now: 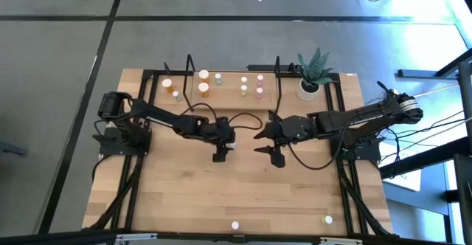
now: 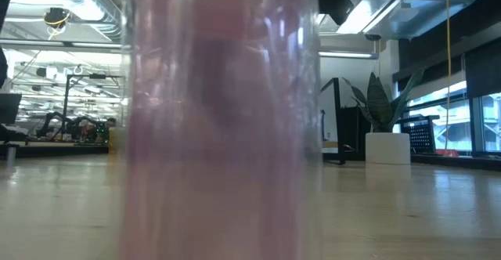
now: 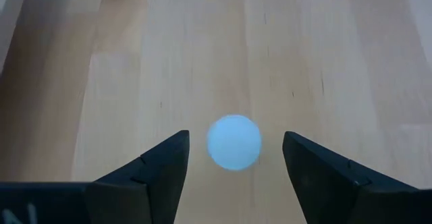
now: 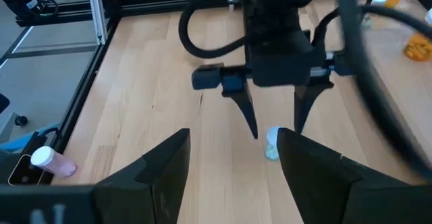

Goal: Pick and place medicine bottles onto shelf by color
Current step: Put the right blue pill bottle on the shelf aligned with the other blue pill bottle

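A small whitish-green bottle with a white cap [image 3: 233,142] stands upright on the wooden table near its middle [image 1: 231,147]. My left gripper [image 3: 233,177] points down over it and is open, with one finger on either side of the cap and a gap on both sides. The right wrist view shows the same bottle [image 4: 272,143] just below the left fingertips [image 4: 273,126]. My right gripper [image 1: 258,140] is open and empty, a little to the right of the bottle and facing it. The shelf [image 1: 225,90] at the far edge holds several bottles.
A pink bottle [image 4: 50,162] stands upright at the table's near edge and fills the low view [image 2: 219,135]. Another bottle [image 1: 328,219] stands at the near right. A potted plant [image 1: 313,75] stands at the shelf's right end.
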Available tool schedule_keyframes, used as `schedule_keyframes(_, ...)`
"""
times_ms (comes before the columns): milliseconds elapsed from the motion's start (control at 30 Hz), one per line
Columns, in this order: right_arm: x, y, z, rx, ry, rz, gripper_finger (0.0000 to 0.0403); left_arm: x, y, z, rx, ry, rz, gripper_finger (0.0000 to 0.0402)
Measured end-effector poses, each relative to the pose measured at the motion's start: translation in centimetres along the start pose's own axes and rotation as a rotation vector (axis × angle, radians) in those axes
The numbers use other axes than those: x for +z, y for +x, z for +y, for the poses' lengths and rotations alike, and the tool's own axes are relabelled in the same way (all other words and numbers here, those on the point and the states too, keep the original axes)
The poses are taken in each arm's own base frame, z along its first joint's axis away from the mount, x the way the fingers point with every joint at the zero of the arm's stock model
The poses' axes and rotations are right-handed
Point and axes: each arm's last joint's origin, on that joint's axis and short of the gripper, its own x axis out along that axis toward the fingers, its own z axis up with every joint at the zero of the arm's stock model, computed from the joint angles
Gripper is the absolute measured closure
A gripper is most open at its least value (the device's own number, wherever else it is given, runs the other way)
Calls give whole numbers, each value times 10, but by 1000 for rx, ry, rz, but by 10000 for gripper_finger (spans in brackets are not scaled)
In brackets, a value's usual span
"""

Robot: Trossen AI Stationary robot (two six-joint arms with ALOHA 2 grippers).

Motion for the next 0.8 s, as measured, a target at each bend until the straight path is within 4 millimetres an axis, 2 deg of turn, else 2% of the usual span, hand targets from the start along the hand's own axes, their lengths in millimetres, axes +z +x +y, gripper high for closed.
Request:
schedule_keyframes(367,0,0,0,0,0,-1,179,-5,12,0,2,-5,27,171)
schedule_keyframes(800,0,0,0,0,0,-1,179,-1,12,-1,-17,-10,-21,218)
